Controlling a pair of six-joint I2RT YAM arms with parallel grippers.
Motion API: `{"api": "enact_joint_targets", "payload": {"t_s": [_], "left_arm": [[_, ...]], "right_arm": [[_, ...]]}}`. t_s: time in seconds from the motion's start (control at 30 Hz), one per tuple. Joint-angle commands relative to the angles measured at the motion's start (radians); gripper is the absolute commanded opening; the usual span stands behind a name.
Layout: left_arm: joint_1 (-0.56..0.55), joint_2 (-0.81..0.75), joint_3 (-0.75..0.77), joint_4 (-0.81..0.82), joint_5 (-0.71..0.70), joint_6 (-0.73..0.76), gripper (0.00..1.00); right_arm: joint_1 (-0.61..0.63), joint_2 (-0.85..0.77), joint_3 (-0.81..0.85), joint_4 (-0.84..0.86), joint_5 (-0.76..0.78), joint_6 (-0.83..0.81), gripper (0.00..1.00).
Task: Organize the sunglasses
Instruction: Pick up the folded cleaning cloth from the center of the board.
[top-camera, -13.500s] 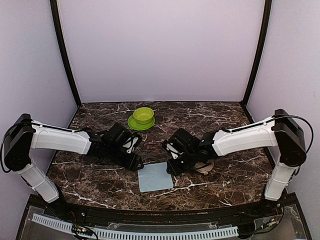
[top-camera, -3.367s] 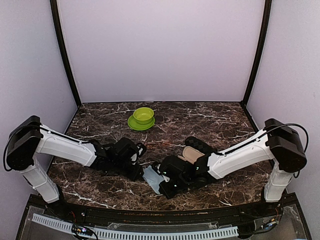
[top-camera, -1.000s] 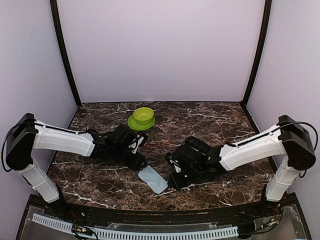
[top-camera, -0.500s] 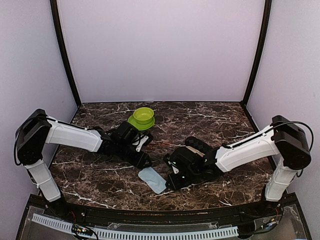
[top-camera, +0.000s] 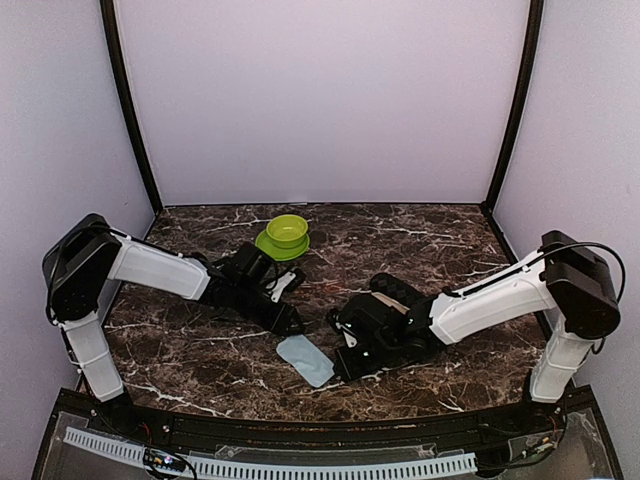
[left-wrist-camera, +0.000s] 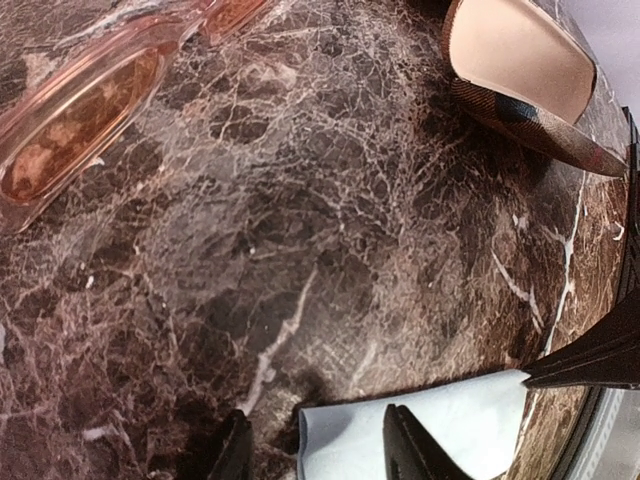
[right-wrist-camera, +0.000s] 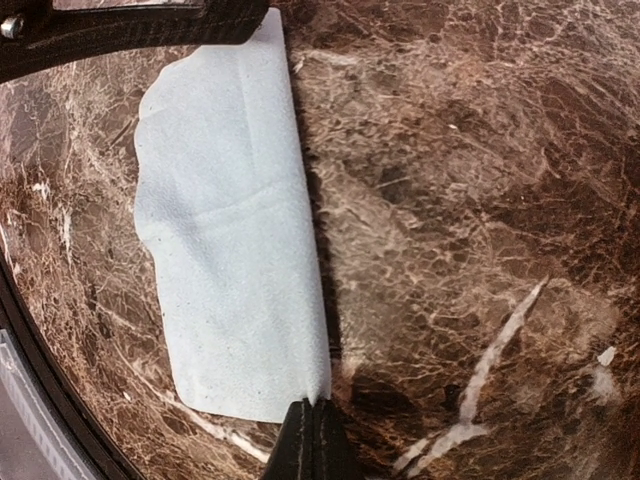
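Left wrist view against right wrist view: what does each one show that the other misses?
Only the left wrist: the reddish translucent sunglasses lying on the marble and the striped case with its beige face showing. Only the right wrist: nearly the whole cloth laid out. Both: the light blue cloth, the marble table, the left gripper, fingers apart over an edge of the cloth, and the right gripper, shut on a corner of it.
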Motion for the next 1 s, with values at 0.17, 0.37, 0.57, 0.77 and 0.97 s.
{"api": "enact_joint_targets", "payload": {"t_s": [0.17, 0.37, 0.57, 0.77, 0.97], "left_arm": [[0.019, 0.027, 0.017, 0.019, 0.097, 0.064, 0.48], [0.023, 0.064, 0.051, -0.008, 0.166, 0.121, 0.49], [0.028, 0.109, 0.072, -0.056, 0.190, 0.166, 0.46], [0.033, 0.109, 0.070, -0.087, 0.196, 0.182, 0.37], [0.033, 0.110, 0.061, -0.094, 0.206, 0.187, 0.29]], "right_arm": [[-0.045, -0.029, -0.006, -0.044, 0.007, -0.055, 0.00], [-0.094, -0.041, 0.008, -0.113, -0.028, -0.141, 0.00], [-0.118, -0.020, 0.043, -0.178, -0.050, -0.233, 0.00], [-0.130, -0.006, 0.065, -0.197, -0.065, -0.265, 0.00], [-0.131, -0.007, 0.064, -0.196, -0.067, -0.264, 0.00]]}}
